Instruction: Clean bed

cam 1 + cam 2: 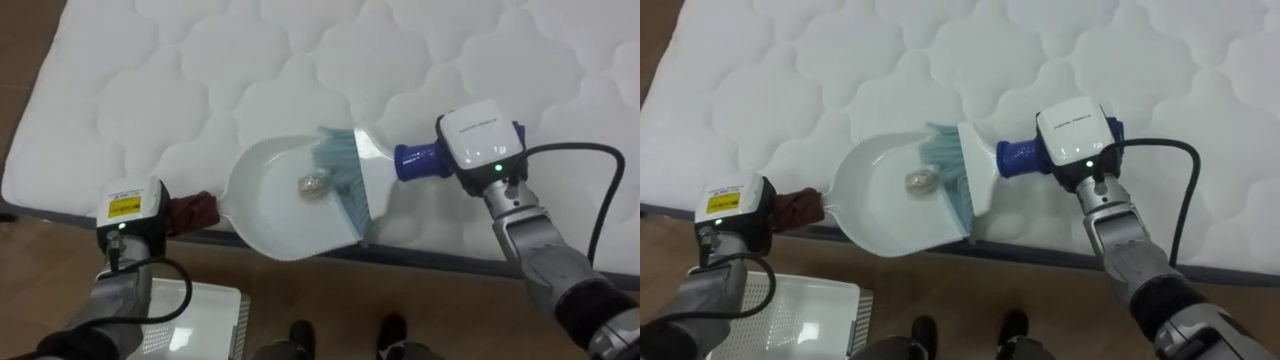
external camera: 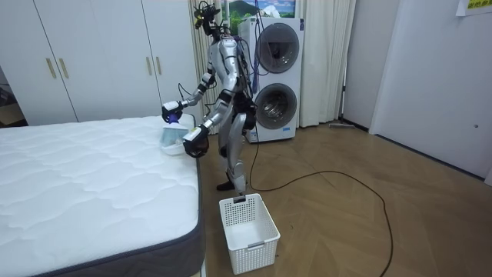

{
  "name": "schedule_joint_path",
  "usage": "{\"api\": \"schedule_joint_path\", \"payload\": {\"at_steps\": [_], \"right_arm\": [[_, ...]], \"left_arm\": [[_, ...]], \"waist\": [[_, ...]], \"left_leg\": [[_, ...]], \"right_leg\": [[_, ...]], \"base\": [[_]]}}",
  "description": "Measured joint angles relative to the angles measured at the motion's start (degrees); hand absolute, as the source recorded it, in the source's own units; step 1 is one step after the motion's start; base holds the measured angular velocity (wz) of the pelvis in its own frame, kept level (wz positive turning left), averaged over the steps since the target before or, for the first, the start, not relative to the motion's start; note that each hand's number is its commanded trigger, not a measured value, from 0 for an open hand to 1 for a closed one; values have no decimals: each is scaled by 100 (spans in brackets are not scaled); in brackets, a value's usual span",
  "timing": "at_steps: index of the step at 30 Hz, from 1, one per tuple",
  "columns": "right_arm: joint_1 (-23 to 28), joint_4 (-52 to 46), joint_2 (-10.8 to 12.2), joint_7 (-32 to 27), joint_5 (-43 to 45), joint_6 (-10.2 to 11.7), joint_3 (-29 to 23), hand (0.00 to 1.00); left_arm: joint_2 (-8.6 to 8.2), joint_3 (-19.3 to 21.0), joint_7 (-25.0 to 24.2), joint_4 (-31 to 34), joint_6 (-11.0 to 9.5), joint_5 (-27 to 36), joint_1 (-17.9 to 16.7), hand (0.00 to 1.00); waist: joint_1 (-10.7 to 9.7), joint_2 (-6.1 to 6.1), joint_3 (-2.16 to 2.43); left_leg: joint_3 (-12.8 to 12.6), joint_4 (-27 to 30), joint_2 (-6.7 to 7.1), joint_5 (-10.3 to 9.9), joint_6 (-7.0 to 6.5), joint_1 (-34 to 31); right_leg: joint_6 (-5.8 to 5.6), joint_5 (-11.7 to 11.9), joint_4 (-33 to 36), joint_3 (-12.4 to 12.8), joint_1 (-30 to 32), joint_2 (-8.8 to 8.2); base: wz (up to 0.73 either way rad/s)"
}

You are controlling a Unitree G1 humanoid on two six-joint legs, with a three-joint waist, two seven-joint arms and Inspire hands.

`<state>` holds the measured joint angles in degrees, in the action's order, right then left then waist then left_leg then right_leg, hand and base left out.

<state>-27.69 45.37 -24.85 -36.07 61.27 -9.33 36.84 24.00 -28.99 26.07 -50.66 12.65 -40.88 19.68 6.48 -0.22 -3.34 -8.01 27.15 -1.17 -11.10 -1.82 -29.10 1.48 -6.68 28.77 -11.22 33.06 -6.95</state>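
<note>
A white dustpan (image 1: 270, 210) lies on the mattress (image 1: 200, 60) at its near edge, with a small crumpled scrap (image 1: 313, 185) inside it. My left hand (image 1: 135, 215) is shut on the pan's dark red handle (image 1: 192, 212), just off the bed's edge. My right hand (image 1: 480, 150) is shut on the blue handle (image 1: 418, 160) of a brush. The brush's teal bristles (image 1: 345, 172) reach into the pan's right side, right next to the scrap. In the room view I stand at the bed's side, bent slightly over it, with both hands (image 2: 192, 142) out.
A white slatted basket (image 1: 200, 315) stands on the wooden floor by my feet, below the pan and close to the bed (image 2: 92, 185). Behind me are a stacked washer and dryer (image 2: 274, 77), and white wardrobes (image 2: 77, 54) stand beyond the bed.
</note>
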Motion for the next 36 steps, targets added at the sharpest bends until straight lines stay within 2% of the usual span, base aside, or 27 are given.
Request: {"api": "schedule_joint_path", "payload": {"at_steps": [12, 19, 30, 34, 36], "right_arm": [[211, -764, 52, -1, 258, -3, 26, 100], [285, -934, 269, -13, 92, 107, 26, 100], [590, -721, 175, 0, -577, 221, -6, 100], [635, -568, 155, -1, -611, 367, -215, 100], [681, -465, 147, -3, -610, 441, -440, 100]], "left_arm": [[7, 2, 0, 3, 2, -8, -2, 100], [-42, -24, -10, 7, -22, -16, -4, 100], [-59, -23, -11, 15, -37, -53, -5, 100], [-56, -8, -13, 13, -78, -130, -6, 100], [-49, 137, -18, 6, -179, -261, -39, 100]], "waist": [[6, -4, -1], [21, -20, 9], [-16, -22, 11], [-78, -64, 37], [-120, -75, 42]], "left_leg": [[21, 11, 2, -1, 1, -41], [37, 21, 6, -1, 1, -28], [25, 25, 6, 0, 0, -2], [27, 18, 9, -1, 0, 101], [37, 2, 7, -1, 0, 196]], "right_leg": [[-4, -3, -17, -3, 9, 3], [-5, -1, -9, -18, -9, -4], [-6, -1, 5, 4, -32, -1], [-13, -9, 34, 19, -118, -8], [-25, -33, 22, 26, -235, -7]], "base": [[1], [0], [0], [0], [0]]}}
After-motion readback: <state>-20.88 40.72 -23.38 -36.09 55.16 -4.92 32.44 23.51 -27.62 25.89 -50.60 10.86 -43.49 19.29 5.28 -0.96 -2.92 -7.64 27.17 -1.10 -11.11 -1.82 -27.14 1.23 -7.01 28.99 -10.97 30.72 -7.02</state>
